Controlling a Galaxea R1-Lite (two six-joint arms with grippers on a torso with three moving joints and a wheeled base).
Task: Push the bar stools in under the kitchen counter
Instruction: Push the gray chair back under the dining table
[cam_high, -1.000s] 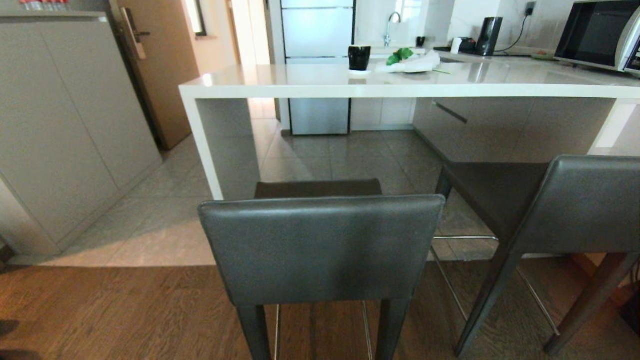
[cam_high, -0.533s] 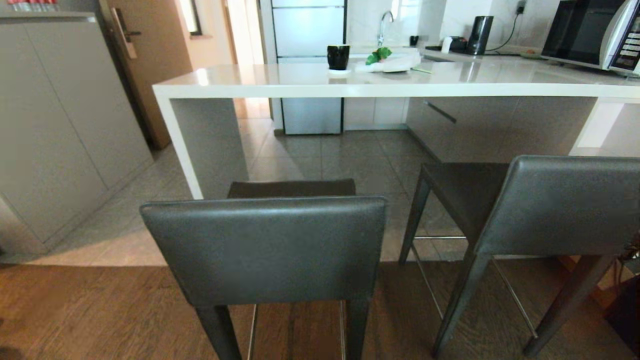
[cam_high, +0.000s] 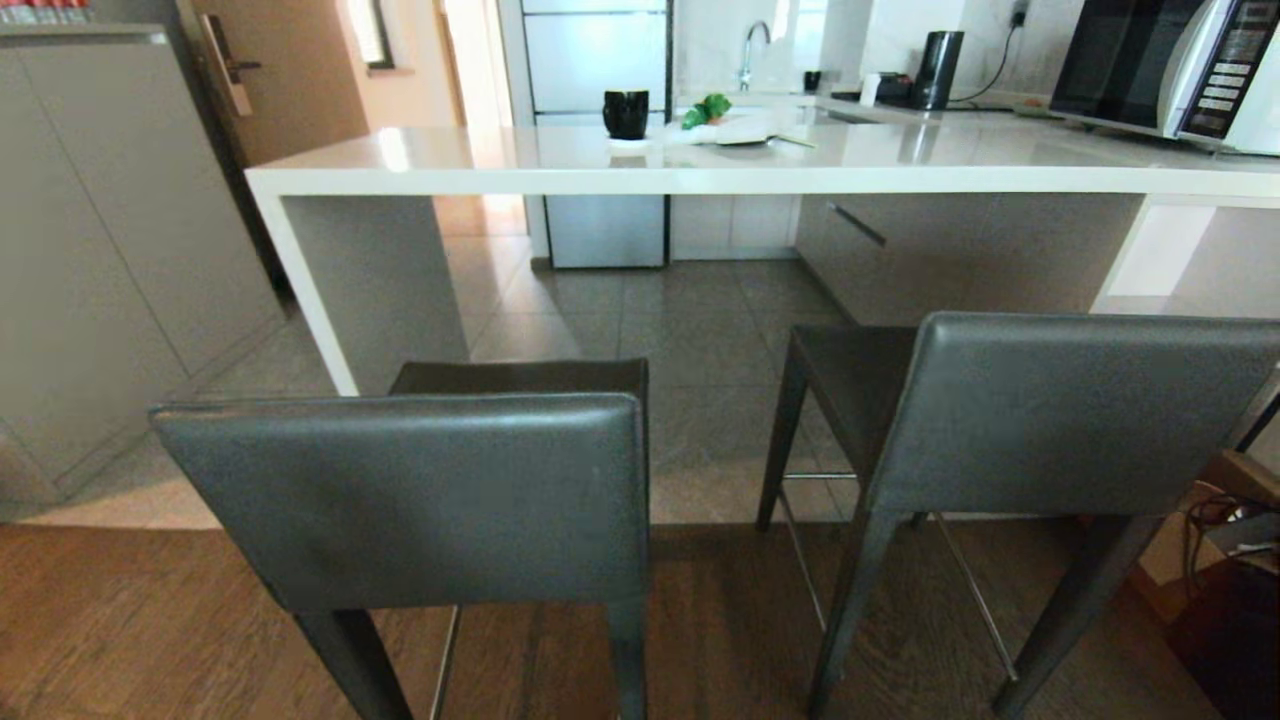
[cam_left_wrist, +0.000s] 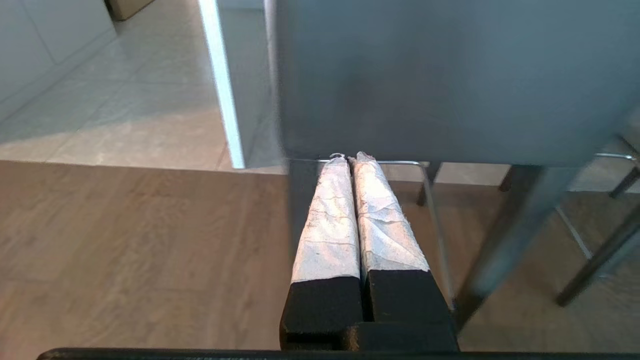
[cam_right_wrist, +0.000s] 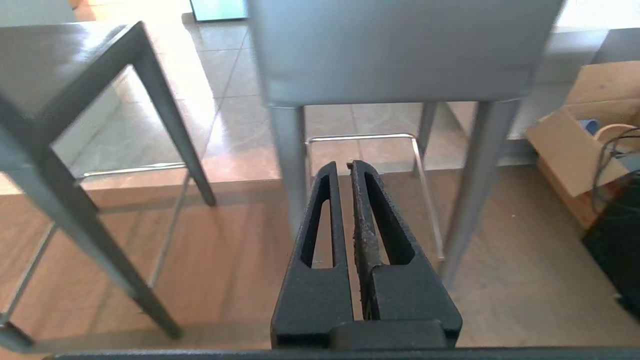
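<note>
While stools out, cardboard box nr right.

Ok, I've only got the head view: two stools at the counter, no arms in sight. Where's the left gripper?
Observer: The left gripper is shut, low behind the left stool, its tips pointing at the backrest's lower edge.
Operator: Touching it?
Observer: I can't tell from the left wrist view; the tips overlap that edge.
Operator: And the right one?
Observer: The right gripper is shut too, behind the right stool, aimed under the backrest towards its chrome footrest and holding nothing. An open cardboard box sits on the floor beside that stool.
</note>
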